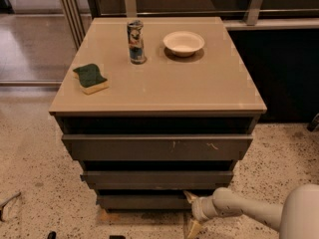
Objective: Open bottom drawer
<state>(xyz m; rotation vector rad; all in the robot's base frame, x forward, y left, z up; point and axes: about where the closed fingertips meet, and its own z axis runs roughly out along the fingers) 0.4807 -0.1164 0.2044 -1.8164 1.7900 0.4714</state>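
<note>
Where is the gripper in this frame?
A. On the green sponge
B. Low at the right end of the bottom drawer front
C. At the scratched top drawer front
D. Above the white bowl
B: the gripper sits near the floor, right at the right end of the bottom drawer.

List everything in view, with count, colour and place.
Cabinet: one, tan top, centre.
Can: one, printed, back of top.
Bowl: one, white, right of the can.
Sponge: one, green over yellow, top's left edge.
Top drawer: one, dark grey, scratched, highest.
Middle drawer: one, dark grey, between.
Bottom drawer: one, dark grey, lowest.
Floor: speckled, around cabinet.
Gripper: one, pale, at bottom drawer's right end, fingers open.
Arm: one, pale, lower right.
</note>
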